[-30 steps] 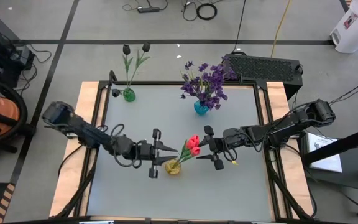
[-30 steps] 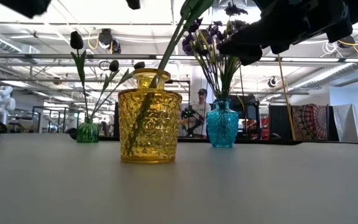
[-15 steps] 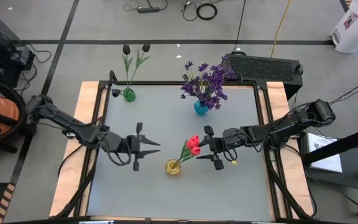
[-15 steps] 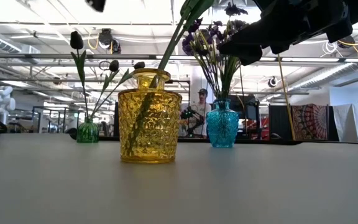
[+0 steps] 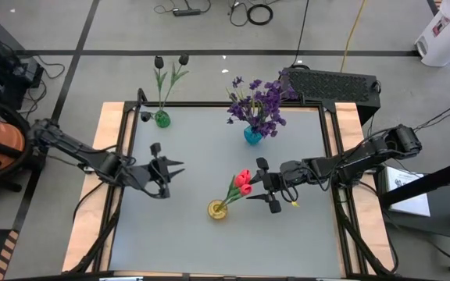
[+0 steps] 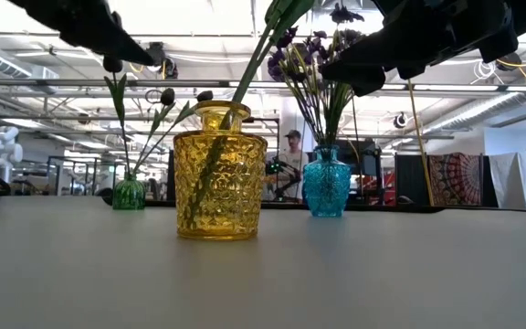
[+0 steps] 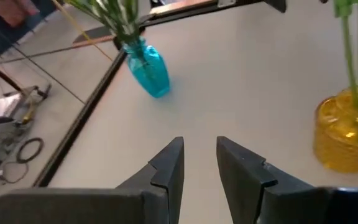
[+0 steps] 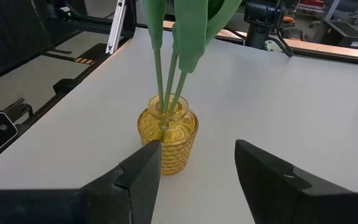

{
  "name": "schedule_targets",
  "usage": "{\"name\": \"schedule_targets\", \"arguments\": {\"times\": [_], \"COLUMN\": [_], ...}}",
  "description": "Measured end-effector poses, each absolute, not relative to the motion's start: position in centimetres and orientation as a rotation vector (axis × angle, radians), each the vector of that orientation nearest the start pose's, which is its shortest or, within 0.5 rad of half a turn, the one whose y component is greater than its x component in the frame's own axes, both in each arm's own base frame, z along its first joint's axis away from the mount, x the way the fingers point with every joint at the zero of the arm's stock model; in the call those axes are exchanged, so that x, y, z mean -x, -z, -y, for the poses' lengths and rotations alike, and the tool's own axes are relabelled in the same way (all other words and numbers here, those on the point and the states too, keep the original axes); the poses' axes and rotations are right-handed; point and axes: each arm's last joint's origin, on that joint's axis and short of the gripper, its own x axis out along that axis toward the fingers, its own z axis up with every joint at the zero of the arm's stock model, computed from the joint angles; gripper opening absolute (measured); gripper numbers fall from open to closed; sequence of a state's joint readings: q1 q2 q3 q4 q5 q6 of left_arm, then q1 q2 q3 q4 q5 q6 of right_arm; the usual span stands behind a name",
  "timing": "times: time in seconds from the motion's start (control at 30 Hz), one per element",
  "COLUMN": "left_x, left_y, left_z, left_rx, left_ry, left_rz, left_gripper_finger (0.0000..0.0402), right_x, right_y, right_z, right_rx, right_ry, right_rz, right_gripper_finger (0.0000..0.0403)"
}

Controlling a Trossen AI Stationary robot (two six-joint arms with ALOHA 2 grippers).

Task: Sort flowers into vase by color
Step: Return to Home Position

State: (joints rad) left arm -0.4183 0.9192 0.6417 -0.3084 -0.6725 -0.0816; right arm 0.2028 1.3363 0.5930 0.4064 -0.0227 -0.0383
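Bright even light, glare from ceiling lamps, soft shadows

High view: overhead, straight down, far enough to take in the whole grey tabletop with floor on every side.
Low view: at tabletop height, level across it into the room; the yellow textured glass vase is close, centre-left of frame.
Left wrist view: slanting down past the left tool; yellow vase at right edge, teal glass vase upper left.
Right wrist view: close, past the right tool; yellow vase at centre.
All four views share the yellow vase.
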Motion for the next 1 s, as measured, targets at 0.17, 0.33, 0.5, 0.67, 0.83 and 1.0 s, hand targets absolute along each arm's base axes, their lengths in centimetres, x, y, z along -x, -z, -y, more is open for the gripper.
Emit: {"name": "schedule_targets", "arguments": {"times": [0.17,0.33,0.5,0.67,0.83,1.0], "left_x": [-15.7,-13.2,-11.3,-10.1,-9.6,-9.4], "left_y": [-25.0,-24.3,-23.4,-22.0,-20.3,-18.1], "left_z": [4.8,3.7,2.9,2.4,2.1,2.0], "left_rx": [-0.223,-0.171,-0.108,-0.067,-0.032,-0.009], "left_ry": [-0.321,-0.337,-0.339,-0.338,-0.336,-0.339], "left_rz": [-0.463,-0.394,-0.326,-0.27,-0.217,-0.211], "left_gripper_finger": [0.0102,0.0102,0.0102,0.0102,0.0102,0.0102], "right_x": [-26.5,-26.5,-26.5,-26.5,-26.6,-25.4], "right_y": [-20.7,-20.7,-20.8,-20.7,-21.0,-22.2], "right_z": [-5.5,-5.5,-5.5,-5.5,-5.5,-4.7], "right_rx": [0.068,0.072,0.069,0.07,0.108,0.066], "right_ry": [-0.23,-0.231,-0.23,-0.23,-0.236,-0.207], "right_rz": [-0.332,-0.33,-0.323,-0.326,-0.296,-0.321], "right_gripper_finger": [0.0196,0.0196,0.0196,0.0196,0.0196,0.0196]}}
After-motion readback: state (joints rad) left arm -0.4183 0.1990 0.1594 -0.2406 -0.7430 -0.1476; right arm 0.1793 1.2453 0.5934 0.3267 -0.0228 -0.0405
